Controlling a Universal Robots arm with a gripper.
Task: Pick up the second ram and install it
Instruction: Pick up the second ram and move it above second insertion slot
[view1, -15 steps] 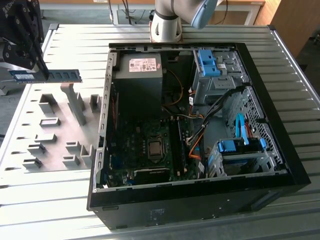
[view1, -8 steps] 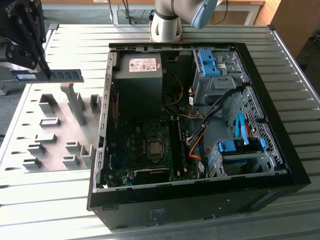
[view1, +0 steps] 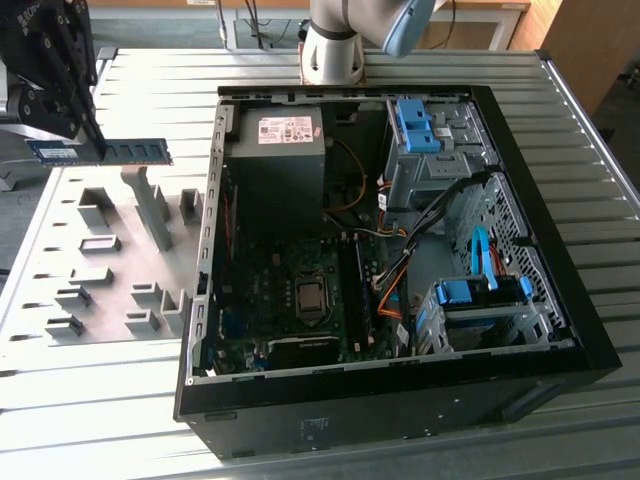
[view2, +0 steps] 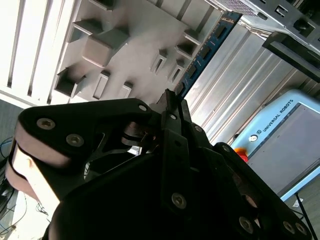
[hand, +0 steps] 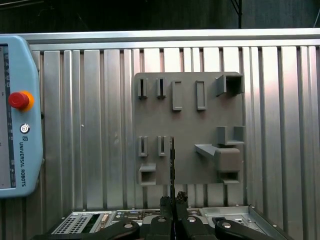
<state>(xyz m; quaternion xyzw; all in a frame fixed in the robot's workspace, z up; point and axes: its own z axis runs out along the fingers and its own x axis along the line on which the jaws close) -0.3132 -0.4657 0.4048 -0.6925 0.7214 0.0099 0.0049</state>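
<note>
The second ram (view1: 135, 151) is a thin blue stick with dark chips, held level in the air above the grey holder plate (view1: 110, 250), at the exterior view's left. My black gripper (view1: 99, 148) is shut on it near its middle. In the first wrist view the ram (hand: 172, 160) shows edge-on as a dark line running out from the closed fingers (hand: 179, 199) over the holder plate (hand: 190, 130). In the second wrist view its blue edge (view2: 205, 50) stretches away past the gripper (view2: 174, 99).
The open black computer case (view1: 560, 300) lies at the exterior view's right, with the motherboard (view1: 290, 300), power supply (view1: 280, 150), cables and blue drive clips (view1: 415, 125) inside. A teach pendant (hand: 15, 115) lies on the ribbed metal table (view1: 100, 400). The arm's base (view1: 332, 50) stands behind the case.
</note>
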